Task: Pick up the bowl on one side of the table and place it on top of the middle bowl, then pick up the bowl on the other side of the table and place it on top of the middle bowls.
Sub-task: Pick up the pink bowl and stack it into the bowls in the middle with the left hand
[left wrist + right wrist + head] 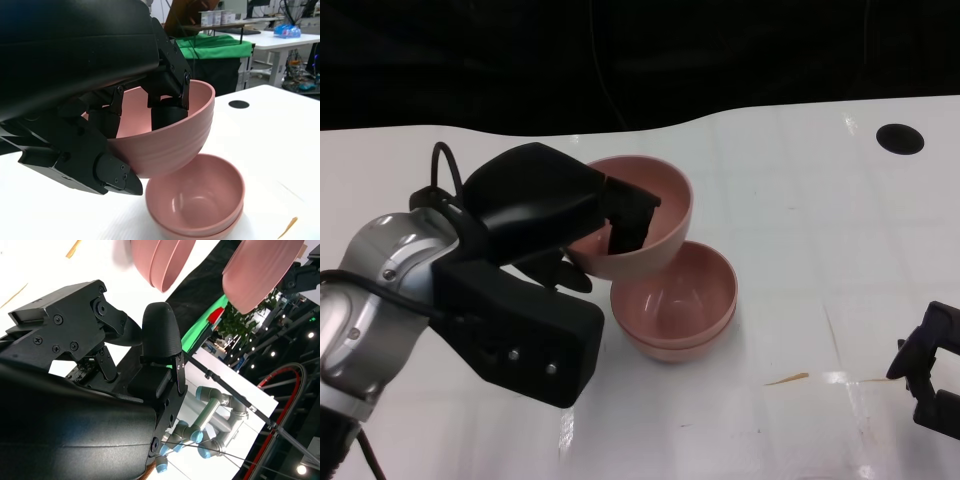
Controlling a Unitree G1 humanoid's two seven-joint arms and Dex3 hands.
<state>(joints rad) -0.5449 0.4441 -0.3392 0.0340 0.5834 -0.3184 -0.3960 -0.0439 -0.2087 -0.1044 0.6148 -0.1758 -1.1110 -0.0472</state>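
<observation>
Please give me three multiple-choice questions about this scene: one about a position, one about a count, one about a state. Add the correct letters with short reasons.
1. Where is the held bowl relative to the stacked bowls?
A. Nested fully inside them
B. Raised above and behind them, tilted
C. Near the table's right edge

2. How many pink bowls are visible?
A. One
B. Three
C. Five

3. What is the left hand doing?
A. Gripping a bowl by its rim
B. Resting flat on the table
C. Hanging open, holding nothing

Answers: 1 B, the left wrist view shows it lifted and tilted above the stack. 2 B, two nested plus one held. 3 A, its fingers reach inside the rim.
</observation>
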